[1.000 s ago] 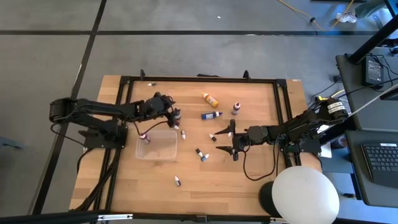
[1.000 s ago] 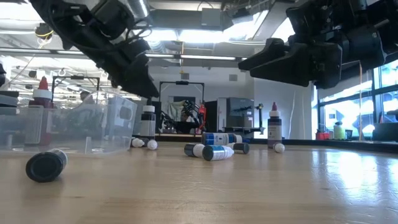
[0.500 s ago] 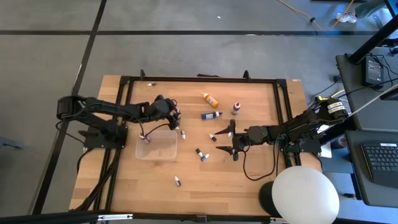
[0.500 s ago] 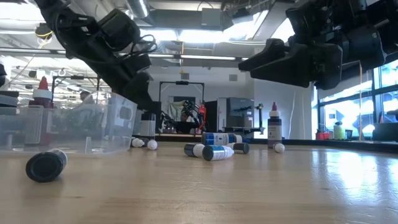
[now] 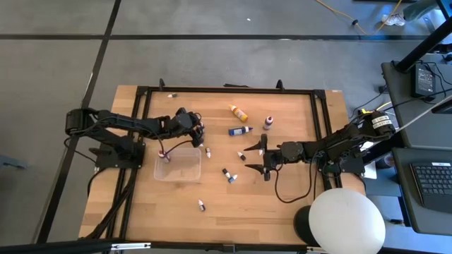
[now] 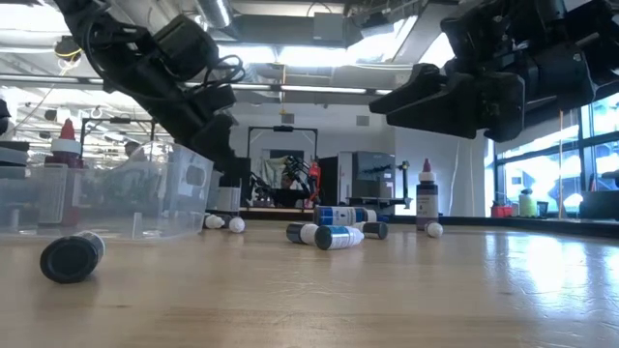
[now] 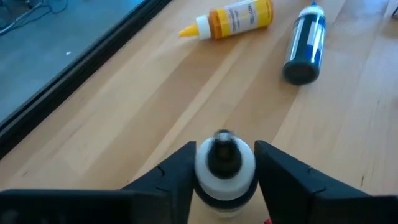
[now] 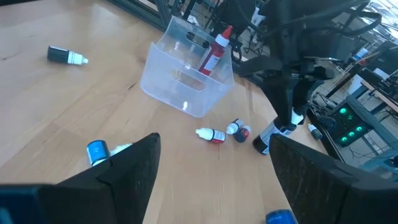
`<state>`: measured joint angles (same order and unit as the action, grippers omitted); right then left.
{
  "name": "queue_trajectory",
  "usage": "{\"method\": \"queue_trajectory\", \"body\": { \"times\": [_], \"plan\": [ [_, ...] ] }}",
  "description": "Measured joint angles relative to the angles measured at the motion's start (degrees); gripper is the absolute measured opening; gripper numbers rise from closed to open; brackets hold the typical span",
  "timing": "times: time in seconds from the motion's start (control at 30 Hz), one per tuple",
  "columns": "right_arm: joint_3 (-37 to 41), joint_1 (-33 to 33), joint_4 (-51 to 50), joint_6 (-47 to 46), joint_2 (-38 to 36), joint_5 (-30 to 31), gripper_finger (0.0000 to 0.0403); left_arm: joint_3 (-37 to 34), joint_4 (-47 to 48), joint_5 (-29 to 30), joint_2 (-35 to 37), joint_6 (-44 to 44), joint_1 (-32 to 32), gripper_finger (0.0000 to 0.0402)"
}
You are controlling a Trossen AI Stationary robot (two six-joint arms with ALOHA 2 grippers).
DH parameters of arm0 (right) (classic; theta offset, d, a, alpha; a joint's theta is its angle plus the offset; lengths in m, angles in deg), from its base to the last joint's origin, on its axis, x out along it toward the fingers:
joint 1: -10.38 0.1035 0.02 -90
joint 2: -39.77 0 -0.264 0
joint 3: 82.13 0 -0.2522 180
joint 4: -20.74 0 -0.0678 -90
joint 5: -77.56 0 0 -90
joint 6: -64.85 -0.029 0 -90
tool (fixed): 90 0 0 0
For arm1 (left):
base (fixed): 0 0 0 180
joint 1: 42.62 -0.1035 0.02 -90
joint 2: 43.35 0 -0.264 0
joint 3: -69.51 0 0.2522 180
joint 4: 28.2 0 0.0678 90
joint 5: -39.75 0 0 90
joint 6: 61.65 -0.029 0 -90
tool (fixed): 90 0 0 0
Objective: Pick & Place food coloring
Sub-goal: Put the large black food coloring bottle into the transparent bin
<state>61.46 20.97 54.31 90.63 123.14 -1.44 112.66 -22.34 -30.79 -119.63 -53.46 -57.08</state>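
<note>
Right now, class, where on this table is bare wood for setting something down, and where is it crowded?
Bare wood: the near strip below the clear tray, broken only by one small bottle, and the table's far right corner. Crowded: the middle, between tray and right gripper.

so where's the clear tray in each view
high view: clear tray, left of the table's middle
low view: far left
left wrist view: not in it
right wrist view: upper middle
shared landmark: the left end effector, closed around a small bottle beside the tray's corner
</note>
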Motion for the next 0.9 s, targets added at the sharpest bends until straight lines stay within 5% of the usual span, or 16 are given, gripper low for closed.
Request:
{"method": "queue_trajectory", "body": {
  "times": [0.4, 0.7, 0.9],
  "plan": [
    [0.0, 0.0, -0.1, 0.0, 0.0, 0.0, 0.0302, 0.9, 1.2, -1.4, 2.3, 0.5, 0.5, 0.0118],
    [0.0, 0.0, -0.1, 0.0, 0.0, 0.0, 0.0302, 6.0, 10.8, -6.0, 13.3, 2.7, 5.6, 0.0119],
    [0.0, 0.0, -0.1, 0.0, 0.0, 0.0, 0.0302, 6.0, 20.9, -3.6, 20.6, 11.0, 12.6, 0.0122]
  ]
}}
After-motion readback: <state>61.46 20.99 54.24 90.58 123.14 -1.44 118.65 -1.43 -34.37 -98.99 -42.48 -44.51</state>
